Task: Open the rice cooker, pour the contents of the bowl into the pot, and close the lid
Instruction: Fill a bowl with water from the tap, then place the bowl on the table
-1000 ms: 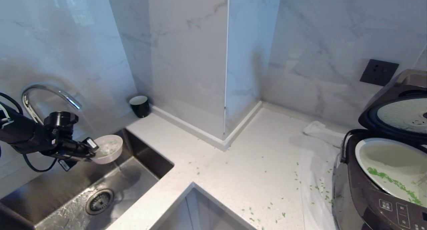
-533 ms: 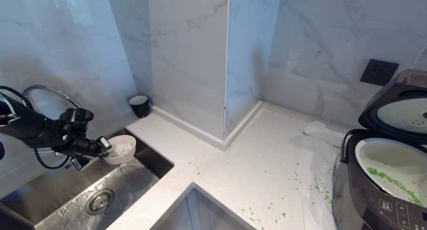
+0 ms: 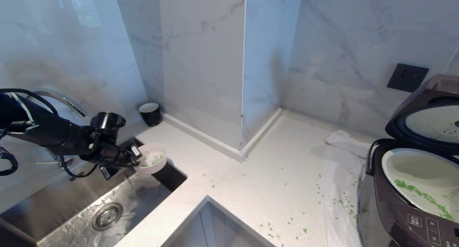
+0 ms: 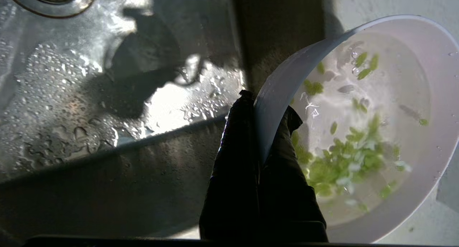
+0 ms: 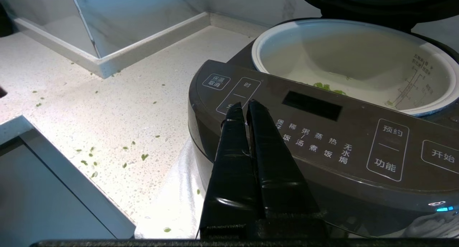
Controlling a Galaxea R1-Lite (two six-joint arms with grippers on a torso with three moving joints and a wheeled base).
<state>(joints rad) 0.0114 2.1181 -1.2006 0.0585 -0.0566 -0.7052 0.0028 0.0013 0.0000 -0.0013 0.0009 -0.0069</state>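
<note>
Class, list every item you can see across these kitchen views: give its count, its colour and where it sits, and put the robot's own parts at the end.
Rounded dark brown-grey rice cooker: one, far right of the worktop.
Hinged lid: one, dark brown with a silvery underside, raised open.
Round whitish inner pot: one, in the cooker, a few green bits inside.
Small pale pink bowl: one, held over the sink's corner.
Green chopped bits: many, in the bowl; more are scattered on the worktop.
Steel sink: one, wet, lower left.
Curved chrome tap: one, behind the sink.
Black cup: one, white inside, by the wall.
White cloth: one, beside the cooker.
Dark wall socket: one.
Left gripper: black, shut on the bowl's rim.
Right gripper: black, shut, before the cooker's panel.
</note>
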